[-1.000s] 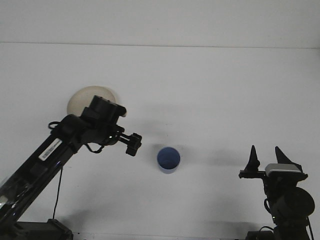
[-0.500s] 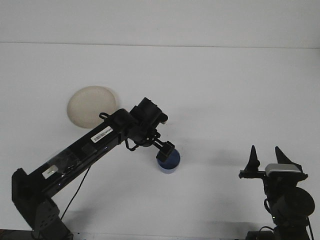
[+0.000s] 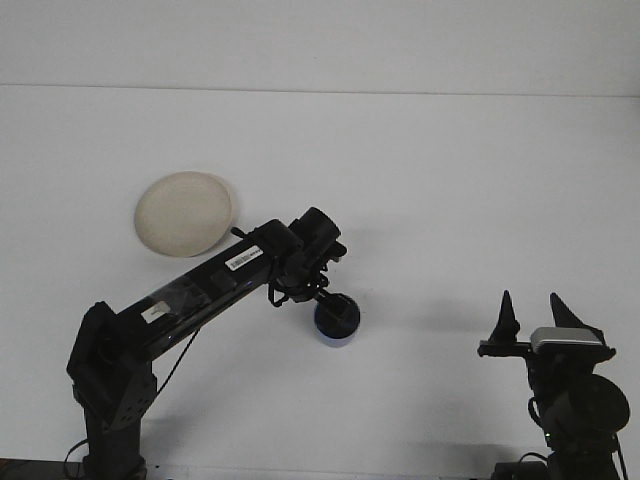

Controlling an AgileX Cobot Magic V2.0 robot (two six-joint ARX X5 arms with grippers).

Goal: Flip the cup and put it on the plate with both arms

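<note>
Early stage: left gripper (image 3: 335,312) sits over the blue cup (image 3: 337,325) (fingers' state hidden, cannot tell), plate (image 3: 183,213) empty, right gripper (image 3: 530,322) spread, idle.

- My left pincer (image 3: 335,312) sits over the blue cup (image 3: 334,335), hiding most of its mouth; I cannot tell how its tips stand.
- The right arm's base (image 3: 570,440) runs off the bottom edge.
- The left arm's base (image 3: 110,440) is cut off there too.
</note>
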